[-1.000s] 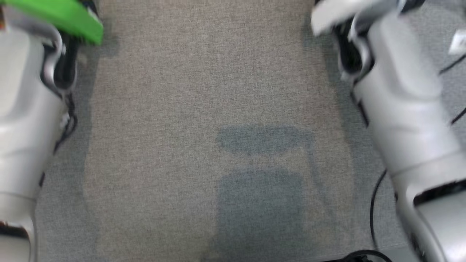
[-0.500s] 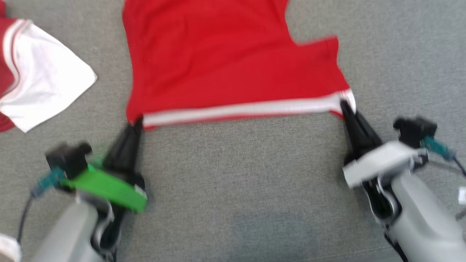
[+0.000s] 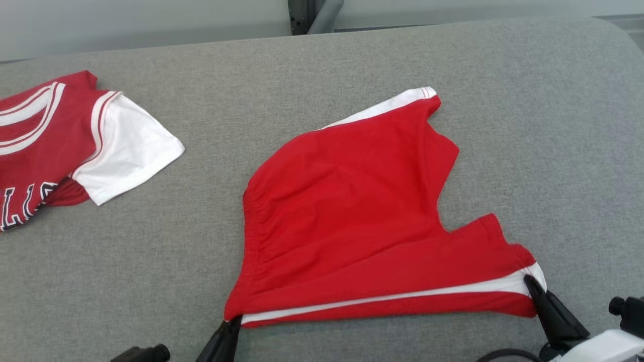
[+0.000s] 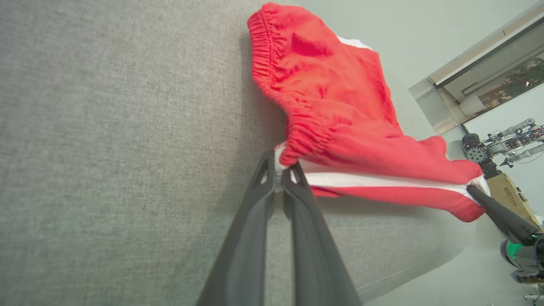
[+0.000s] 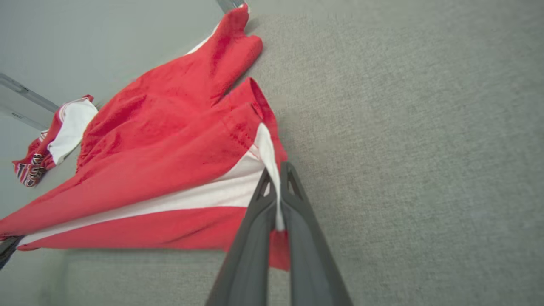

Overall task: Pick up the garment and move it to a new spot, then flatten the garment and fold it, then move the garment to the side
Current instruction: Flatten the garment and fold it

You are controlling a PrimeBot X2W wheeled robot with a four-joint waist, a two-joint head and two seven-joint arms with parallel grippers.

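The red knit shorts [image 3: 352,211], with a white side stripe and a gathered elastic waistband, lie spread on the grey woven-fabric table top [image 3: 151,281]. In the head view they sit right of its middle, with the striped edge along the near side.

The left gripper [image 4: 279,170] has its two long dark fingers closed together on the near left corner of the shorts, where the waistband meets the white stripe. A pinch of white cloth shows between the tips. The right gripper [image 5: 278,180] is clamped on the near right corner, at the leg hem, with the white stripe running down between its fingers.

Between the two grips the striped edge runs nearly straight and is raised a little off the table top (a shadow lies beneath it in the left wrist view). The far part of the shorts rests on the fabric, and the far leg points toward the back edge with a white stripe along its left side.

A red jersey [image 3: 60,141] with white sleeves, white trim and black lettering lies well apart at the far left, one white sleeve spread toward the shorts.
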